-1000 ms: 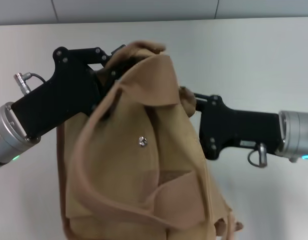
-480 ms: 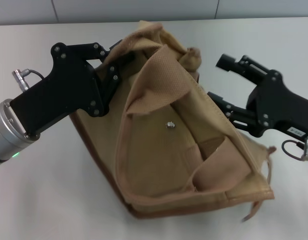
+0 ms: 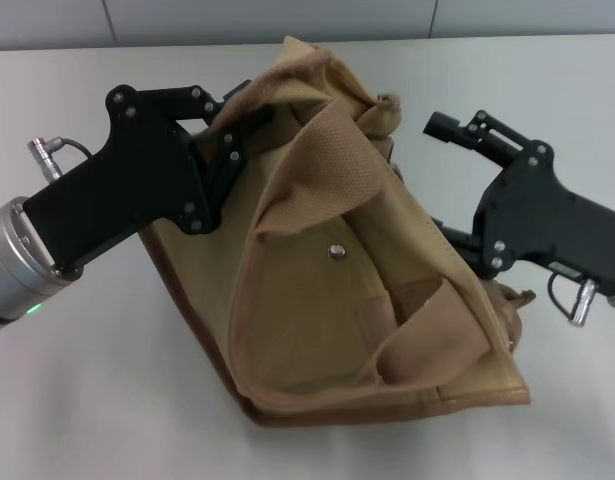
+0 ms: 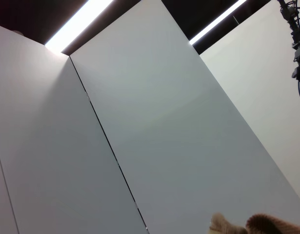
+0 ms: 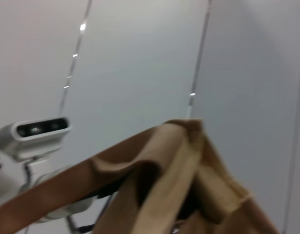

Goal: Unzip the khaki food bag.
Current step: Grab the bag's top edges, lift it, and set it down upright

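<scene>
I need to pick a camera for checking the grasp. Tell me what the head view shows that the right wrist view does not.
Only the head view shows the left gripper clamped on the top edge of the khaki food bag, the right gripper open beside the bag's other end, the metal snap, and the table. Only the right wrist view shows a camera unit behind the bag. Both show the bag's bunched tan top.

You had two matte black angular grippers, left gripper (image 3: 237, 125) and right gripper (image 3: 439, 175), both studded with silver screws. Silver cylindrical wrists behind them, green light on left, small metal connectors and thin cables.
</scene>
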Controlling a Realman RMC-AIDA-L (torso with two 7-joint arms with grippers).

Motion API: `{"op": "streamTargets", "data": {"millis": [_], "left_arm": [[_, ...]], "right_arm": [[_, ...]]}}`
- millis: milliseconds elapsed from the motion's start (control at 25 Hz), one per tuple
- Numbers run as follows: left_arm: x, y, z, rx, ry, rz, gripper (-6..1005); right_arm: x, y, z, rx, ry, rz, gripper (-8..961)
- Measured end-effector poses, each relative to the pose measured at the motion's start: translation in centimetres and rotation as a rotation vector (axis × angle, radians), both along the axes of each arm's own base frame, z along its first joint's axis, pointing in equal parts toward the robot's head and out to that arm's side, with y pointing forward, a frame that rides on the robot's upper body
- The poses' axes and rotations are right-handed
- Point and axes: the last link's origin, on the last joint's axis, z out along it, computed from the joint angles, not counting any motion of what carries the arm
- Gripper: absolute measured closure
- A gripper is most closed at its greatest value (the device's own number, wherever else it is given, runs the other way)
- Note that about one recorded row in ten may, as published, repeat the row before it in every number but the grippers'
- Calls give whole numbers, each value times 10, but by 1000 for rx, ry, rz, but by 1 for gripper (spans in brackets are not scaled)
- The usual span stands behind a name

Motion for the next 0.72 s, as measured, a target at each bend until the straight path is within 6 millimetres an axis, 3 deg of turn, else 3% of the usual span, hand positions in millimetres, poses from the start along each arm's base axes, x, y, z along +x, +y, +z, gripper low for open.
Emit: {"op": "streamTargets", "data": {"millis": [360,720], "left_arm": [[3,2,-1,-2,-1,-8,862],[5,2,-3,-16,-2,-13,854]], "right_arm": [[-9,-13,-14,-48,-75,153,172],[-25,3,-29,-40,-87,144,228]]}}
